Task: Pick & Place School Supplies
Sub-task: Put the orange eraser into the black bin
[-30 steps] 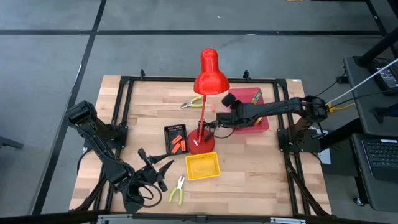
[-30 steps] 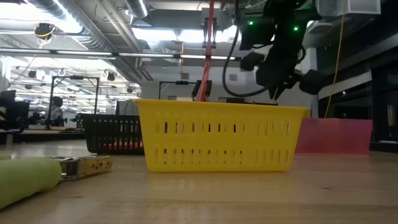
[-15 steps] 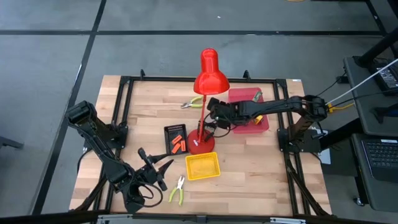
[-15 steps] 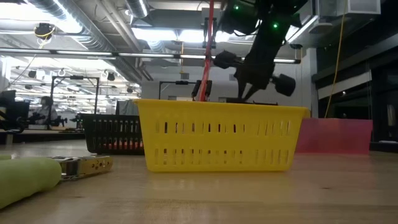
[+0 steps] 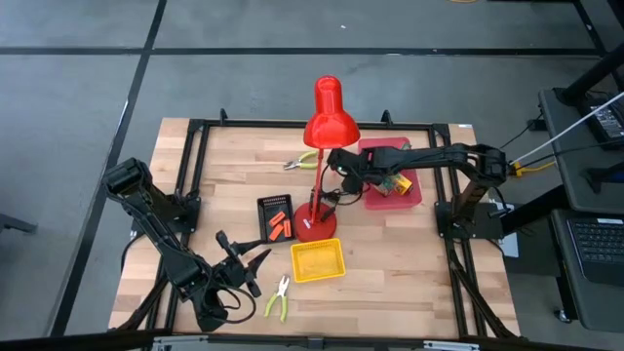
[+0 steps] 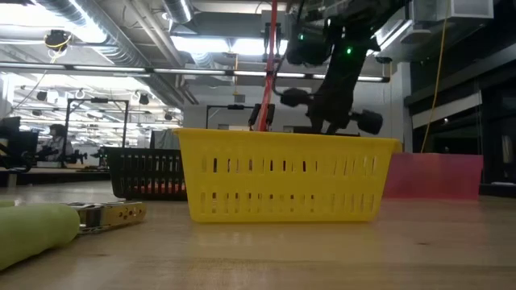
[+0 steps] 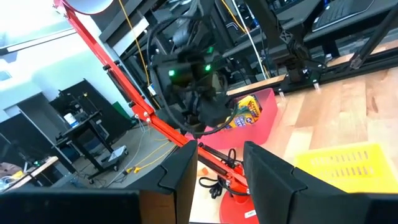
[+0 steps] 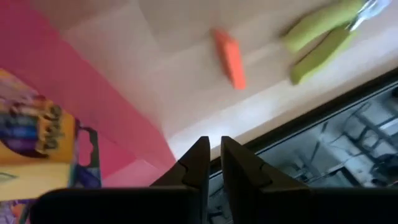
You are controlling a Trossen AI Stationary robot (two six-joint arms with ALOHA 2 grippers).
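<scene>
A crayon box [image 8: 34, 146] lies in the pink tray [image 5: 409, 191], just beside the right claw [image 8: 211, 163], whose two dark fingers stand nearly together with only a thin slit between them and nothing held. A single orange piece [image 8: 229, 57] lies on the bare table [image 5: 390, 253] a little beyond this claw's tips, and past it the yellow-green handles of one pair of pliers [image 8: 323, 34] rest near the table's edge. In the high view the right claw [image 5: 338, 166] hangs over the table between the pink tray and the stem of the red desk lamp [image 5: 322, 146]. More orange pieces [image 5: 280, 222] sit in the black tray [image 5: 265, 205], on the far side of the lamp base from this claw. The yellow tray [image 5: 317, 260] stands nearer the front edge. The left claw [image 5: 255, 268], fingers partly spread and empty, waits at the front left corner, with the second pair of pliers [image 5: 280, 297] just beside it.
</scene>
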